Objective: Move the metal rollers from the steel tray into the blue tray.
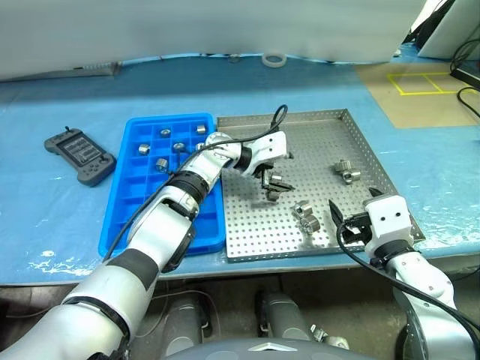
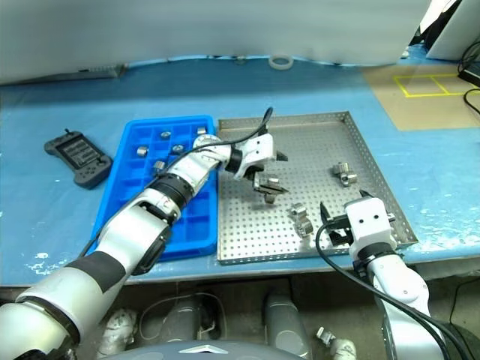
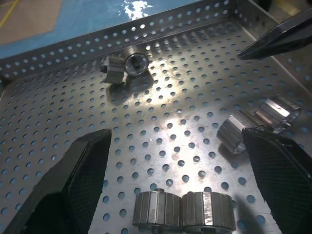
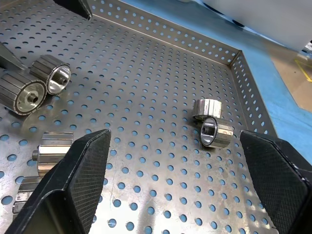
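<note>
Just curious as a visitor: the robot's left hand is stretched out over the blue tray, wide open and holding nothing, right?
Not quite. The left hand is open and holds nothing, but it is over the steel tray, not the blue tray. The left eye view shows it above the perforated floor, near some metal rollers lying there.
</note>
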